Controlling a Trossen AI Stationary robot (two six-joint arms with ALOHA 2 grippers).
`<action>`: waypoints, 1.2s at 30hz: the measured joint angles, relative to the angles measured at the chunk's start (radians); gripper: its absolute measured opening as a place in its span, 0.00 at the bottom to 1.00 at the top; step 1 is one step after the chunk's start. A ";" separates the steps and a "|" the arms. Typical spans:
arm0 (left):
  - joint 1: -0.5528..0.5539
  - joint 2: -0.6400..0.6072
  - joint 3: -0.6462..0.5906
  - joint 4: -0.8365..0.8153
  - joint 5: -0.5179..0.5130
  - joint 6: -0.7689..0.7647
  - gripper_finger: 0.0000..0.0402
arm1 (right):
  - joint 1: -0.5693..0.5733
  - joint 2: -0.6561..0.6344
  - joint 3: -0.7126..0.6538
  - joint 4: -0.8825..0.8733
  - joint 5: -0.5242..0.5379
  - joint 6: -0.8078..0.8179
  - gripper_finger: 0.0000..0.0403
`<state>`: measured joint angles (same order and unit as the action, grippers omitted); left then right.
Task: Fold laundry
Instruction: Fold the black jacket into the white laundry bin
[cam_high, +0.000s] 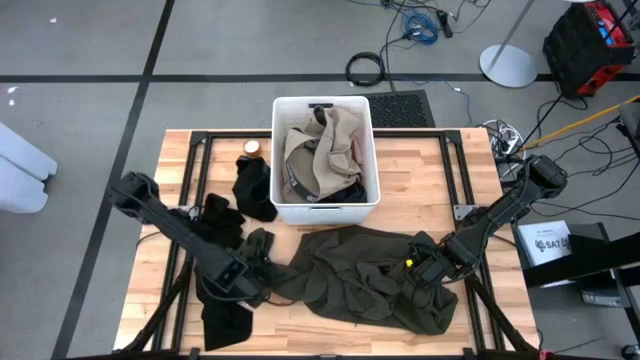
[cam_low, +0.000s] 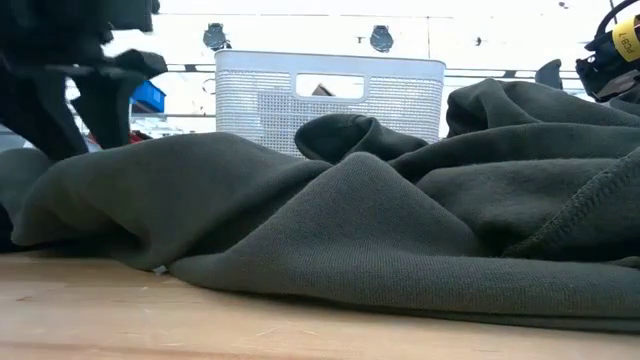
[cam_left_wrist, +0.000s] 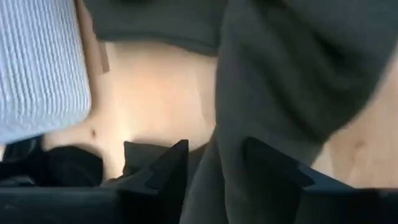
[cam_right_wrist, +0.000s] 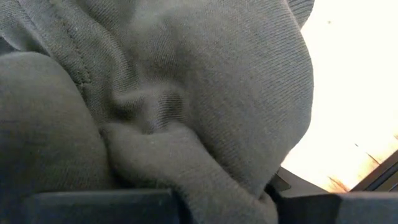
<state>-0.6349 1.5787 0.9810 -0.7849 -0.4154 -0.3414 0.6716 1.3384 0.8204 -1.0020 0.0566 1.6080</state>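
With the olive-grey garment (cam_high: 365, 275) rumpled on the table (cam_high: 480, 170) in front of the bin (cam_high: 326, 205), the right gripper pinches one side and the left (cam_high: 262, 272) one is opening at the other, seemingly spreading it; next, pull it flat.

The left arm (cam_high: 165, 215) is black, made of long thin parts with chunky round joints. The right arm (cam_high: 505, 205) looks the same, with a small yellow mark near its wrist. Each arm ends in two flat, dark fingers (cam_left_wrist: 168, 171) with slanted tips.
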 joint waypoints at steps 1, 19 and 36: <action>0.010 0.007 0.000 0.000 0.010 -0.021 0.44 | 0.000 0.000 0.000 0.000 0.000 0.000 0.19; 0.110 0.127 0.002 -0.030 0.303 -0.069 0.37 | 0.001 -0.001 0.001 0.008 0.053 -0.053 0.19; 0.047 0.103 0.336 -0.324 -0.014 -0.053 0.03 | 0.005 -0.001 0.001 0.023 0.106 -0.047 0.19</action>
<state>-0.5884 1.6817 1.3170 -1.1093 -0.4293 -0.3948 0.6761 1.3373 0.8215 -0.9787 0.1623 1.5613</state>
